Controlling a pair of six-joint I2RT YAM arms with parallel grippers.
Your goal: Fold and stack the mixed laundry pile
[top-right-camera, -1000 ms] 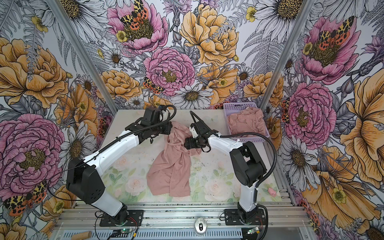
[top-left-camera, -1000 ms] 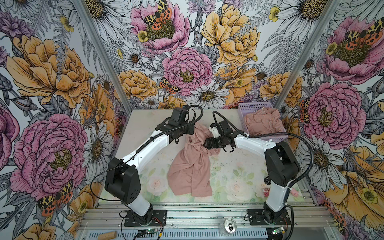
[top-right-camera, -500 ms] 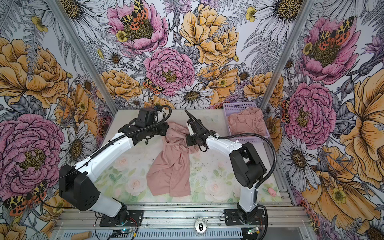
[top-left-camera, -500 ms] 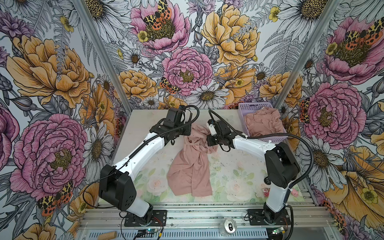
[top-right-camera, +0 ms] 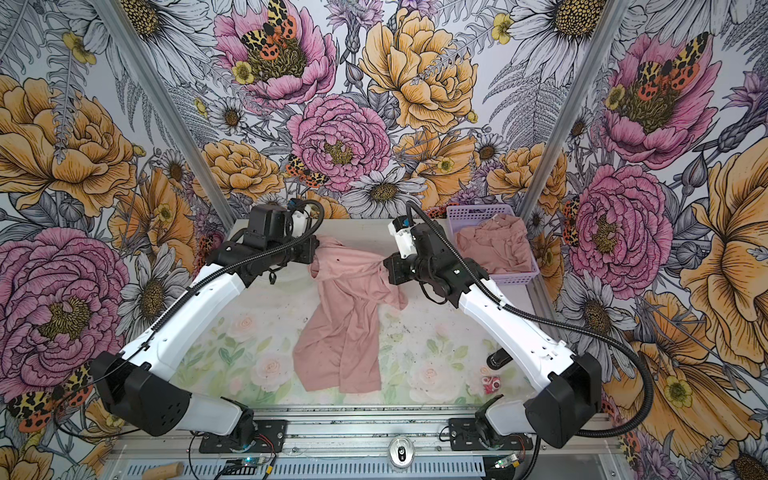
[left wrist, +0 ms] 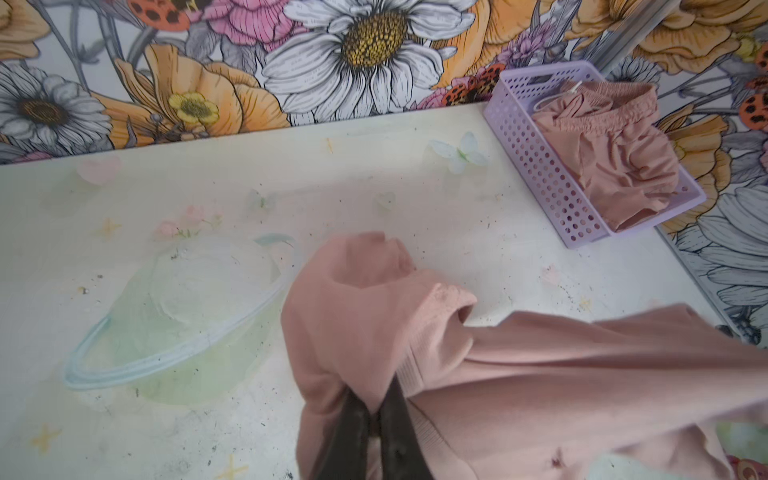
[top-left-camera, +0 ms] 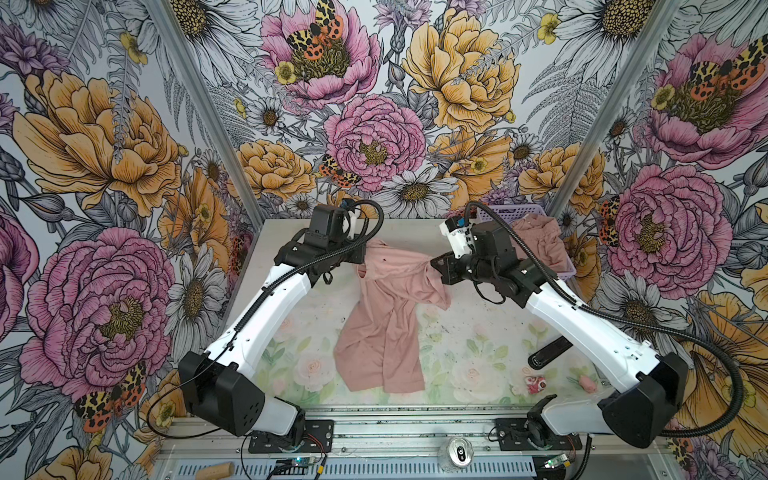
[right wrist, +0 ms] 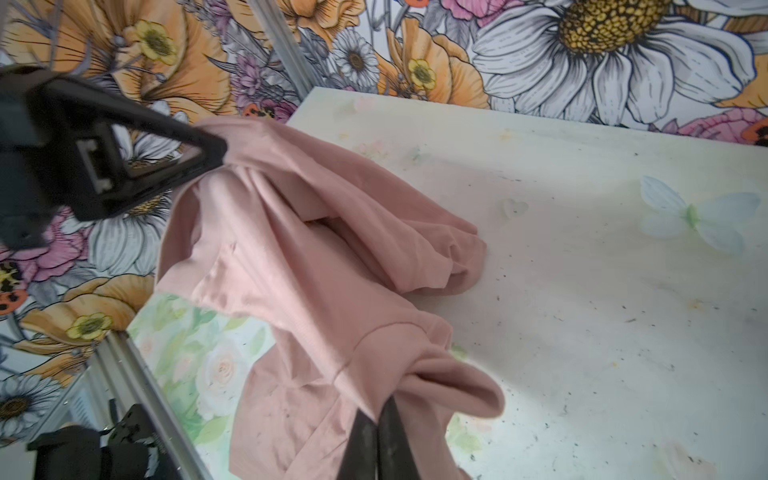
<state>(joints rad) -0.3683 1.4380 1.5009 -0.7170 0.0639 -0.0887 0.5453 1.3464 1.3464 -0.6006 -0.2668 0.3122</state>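
A pink shirt (top-left-camera: 386,328) hangs between the two arms over the middle of the desk (top-left-camera: 478,332). The left pincer (top-left-camera: 360,260) is closed on one upper corner of it. In the left wrist view its dark fingers (left wrist: 353,432) are pressed together with a fold of the cloth pinched between them, close to a ribbed edge. The right pincer (top-left-camera: 434,266) is clamped on the opposite upper corner, and the right wrist view shows its fingers (right wrist: 361,440) shut tight on a bunched fold.

The top of the shirt is lifted off the desk and spans the gap between the two pincers, sagging in loose folds. The lower part trails down and lies crumpled on the flower-printed surface toward the front edge, as both top views show (top-right-camera: 345,324). One loose flap rests on the desk below the right pincer.

A pale purple basket (top-left-camera: 490,212) with holes in its walls stands in the far right corner of the desk, well apart from the shirt. Pink shorts (left wrist: 611,153) with a gathered waistband and a white cord lie rumpled inside it, filling most of it and rising above the rim.
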